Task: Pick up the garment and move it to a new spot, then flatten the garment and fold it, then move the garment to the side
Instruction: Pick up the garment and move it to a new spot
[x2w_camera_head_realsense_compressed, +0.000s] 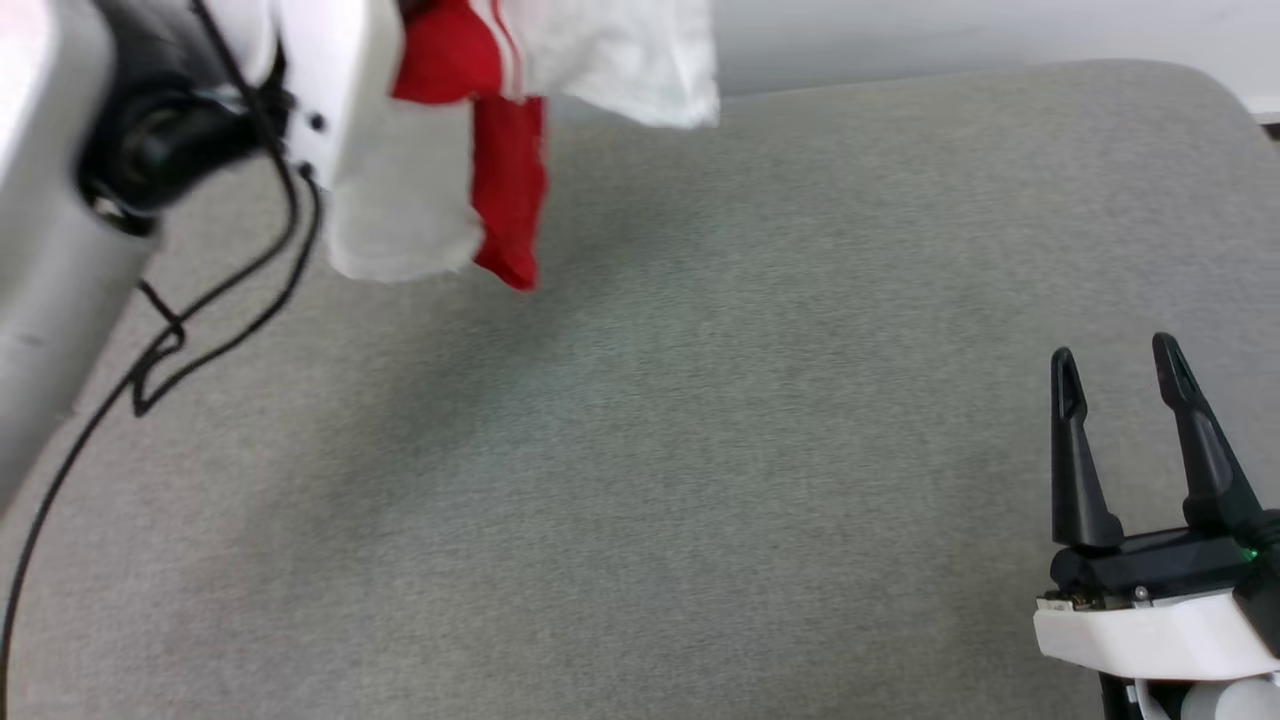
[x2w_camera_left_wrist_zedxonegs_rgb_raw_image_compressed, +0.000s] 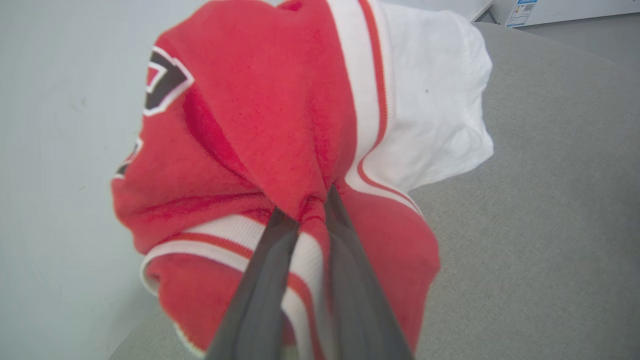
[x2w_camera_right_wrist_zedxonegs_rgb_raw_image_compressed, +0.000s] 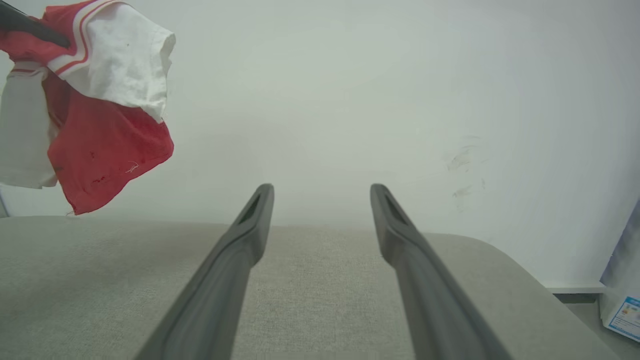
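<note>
L pincer (x2w_camera_left_wrist_zedxonegs_rgb_raw_image_compressed: 306, 207) clamped on bunched red cloth T-shirt w/ white sleeves (x2w_camera_left_wrist_zedxonegs_rgb_raw_image_compressed: 280, 115), shirt hanging above grey fabric worktop (x2w_camera_head_realsense_compressed: 750, 450) nr far-left corner, R pincer (x2w_camera_head_realsense_compressed: 1118, 358) spread wide, empty, nr right edge

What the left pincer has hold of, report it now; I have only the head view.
Observer: In the left wrist view the left pincer is shut on a bunched fold of the red cloth T-shirt with white sleeves, beside its striped trim.
Operator: Describe any print.
Observer: A black, white-outlined print shows on the red cloth, partly folded away, unreadable.
Operator: State whether it hangs free.
Observer: In the right wrist view its lowest red corner hangs just above the grey padded surface, apparently not touching.
</note>
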